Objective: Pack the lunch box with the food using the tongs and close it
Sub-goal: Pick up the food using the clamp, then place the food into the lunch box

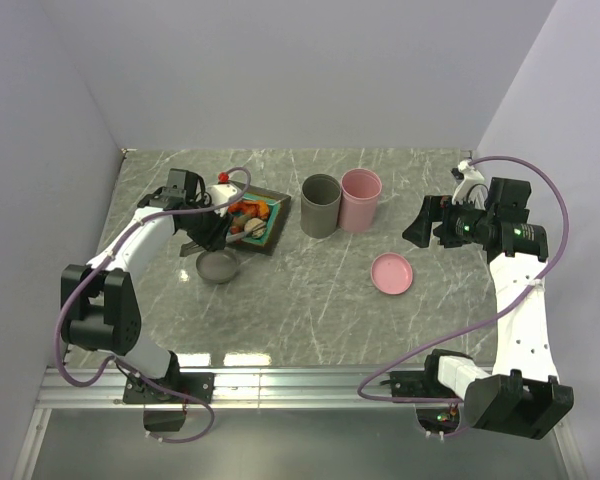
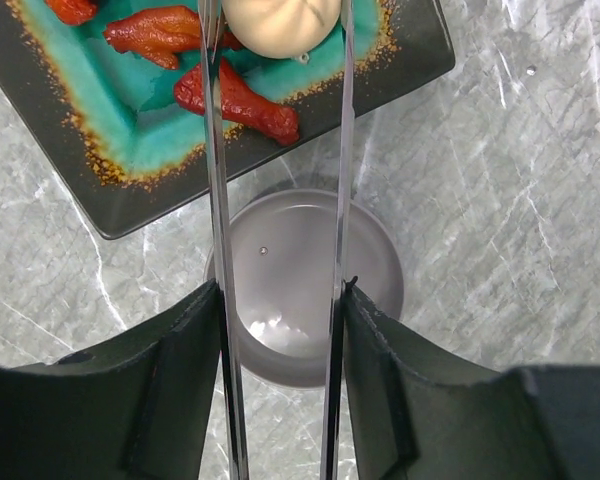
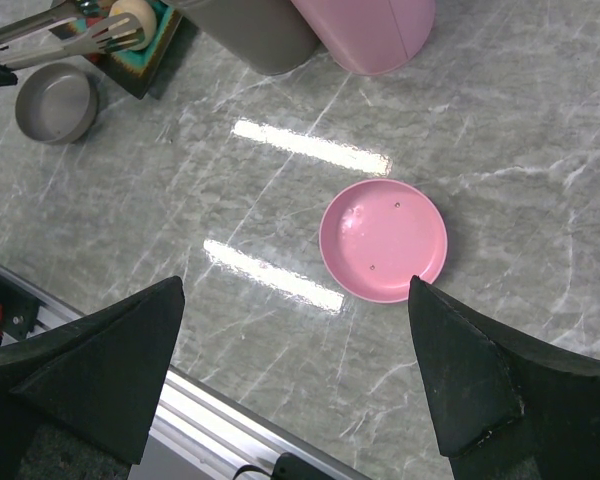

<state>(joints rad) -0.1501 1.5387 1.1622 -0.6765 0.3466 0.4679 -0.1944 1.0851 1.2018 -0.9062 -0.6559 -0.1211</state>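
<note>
Tongs [image 2: 218,200] between fingers [image 2: 180,365] of left gripper [image 2: 280,300]

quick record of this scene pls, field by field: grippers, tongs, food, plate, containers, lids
left gripper: shut on the tongs, above the grey lid
tongs: arms either side of a cream ball
food: orange-red chunks and the cream ball, all on the plate
plate: square, dark rim, teal centre
containers: grey container and pink container, upright, side by side, uncovered
lids: grey lid by the plate's near side; pink lid alone further right
right gripper: open, empty, above the pink lid
</note>
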